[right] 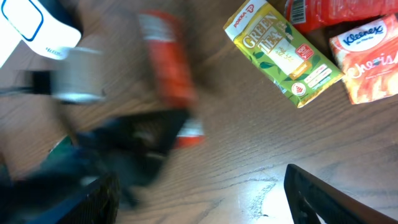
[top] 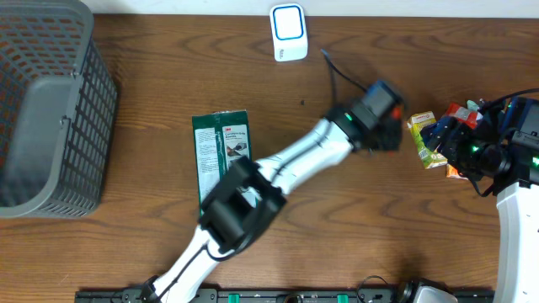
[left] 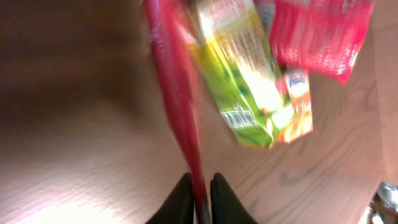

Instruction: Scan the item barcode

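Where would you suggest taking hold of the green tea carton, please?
Grip the green tea carton across its two long sides, mid-length, from above: it lies flat, and its narrow width probably suits a pincer. The tissue pack crowds one end.

Yellow-green carton (right: 283, 53), red packet (left: 174, 81), grey mesh basket (top: 88, 126).

Overhead looking straight down on table (top: 168, 67), both wrist views close and low (left blurred), all three sharing the green carton (right: 283, 53).
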Tool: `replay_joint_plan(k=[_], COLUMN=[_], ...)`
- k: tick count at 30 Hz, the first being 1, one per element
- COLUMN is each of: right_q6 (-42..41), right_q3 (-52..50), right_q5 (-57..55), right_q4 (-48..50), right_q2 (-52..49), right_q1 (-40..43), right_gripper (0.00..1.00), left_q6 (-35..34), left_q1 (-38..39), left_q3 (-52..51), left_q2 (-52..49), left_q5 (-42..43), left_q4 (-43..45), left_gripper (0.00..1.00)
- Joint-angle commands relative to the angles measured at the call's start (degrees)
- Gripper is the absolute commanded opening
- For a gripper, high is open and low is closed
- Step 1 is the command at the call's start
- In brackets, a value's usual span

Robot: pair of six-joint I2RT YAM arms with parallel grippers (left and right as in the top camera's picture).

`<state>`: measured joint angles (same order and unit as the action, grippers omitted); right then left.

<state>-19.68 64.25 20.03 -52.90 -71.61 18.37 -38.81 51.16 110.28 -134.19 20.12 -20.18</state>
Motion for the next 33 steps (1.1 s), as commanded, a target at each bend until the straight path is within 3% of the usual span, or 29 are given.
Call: replay_joint_plan(k=[1,3,5,8,16,20,24,29,33], right_q6=[1.14,1.16,1.16,1.79,3.08,3.37,4.33,4.52,5.27], right_q3=[-0.22,-0.22,-0.22,-0.22,-0.24,-0.37,-3.80,-13.42,-21.81], right_q5=[-0.70,-0.70,-0.70,-0.68,-0.07,-0.37,-5.88,-14.86,-15.10], right_q4=[-0.07,-0.11,-0.11,-0.24,-0.50,-0.68,0.11,10.12,23.71], right_q2=[-0.02,-0.02,-0.02,-0.02,-0.02,-0.09,-0.20,-0.42,-1.03], right_q1=[0.39,0.39,0.39,0.39,-2.82,-6.32,-10.95,-14.53,-15.26], right_gripper=[0.80,0.80,0.82,0.84,0.73,0.51,0.32,0.30,0.12], left_q6=[-2.43,-1.70,1.09,5.44,5.81,7.80,16.11,22.47,26.32], left_q1=[2.67,3.56,3.76,3.26,-3.28,-8.83,-14.69,-19.63,-21.99], left_q3=[-0.24,-0.24,-0.22,0.07,0.11,0.11,0.09,0.09,-0.20], left_q2=[-3.19,-4.17,-4.37,-3.37,7.54,13.62,18.29,19.19,18.86], left_q5=[0.90,0.85,0.46,0.07,-3.04,-3.04,-3.08,-3.28,-9.33], left_q4=[5.38,7.98,9.05,8.70,-5.03,-16.96,-30.01,-41.38,-46.45], left_gripper=[0.14,0.23,0.54,0.71,0.73,0.73,0.74,0.73,0.74])
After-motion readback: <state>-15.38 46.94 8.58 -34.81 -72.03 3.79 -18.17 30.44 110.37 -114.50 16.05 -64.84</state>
